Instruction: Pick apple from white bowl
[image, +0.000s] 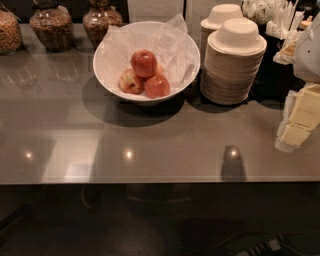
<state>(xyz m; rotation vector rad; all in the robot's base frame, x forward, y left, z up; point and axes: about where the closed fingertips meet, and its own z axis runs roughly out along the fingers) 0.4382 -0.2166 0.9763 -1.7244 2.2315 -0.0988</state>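
My gripper (299, 117) hangs at the right edge of the view, over the right end of the counter (165, 145), well apart from the fruit. I cannot tell whether it is released or clenched. To its left stand the stacked cream bowls (232, 65). Just beside those sits the white bowl (107, 62), lined with paper. In it, the deep red apple (144, 63) rests on top, touching the paler apple (130, 81) and the orange-red apple (157, 86).

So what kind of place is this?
Probably a self-serve snack counter: glass jars of dry food, apples in a white bowl, stacked disposable bowls. The robot's tool hangs at the right edge.
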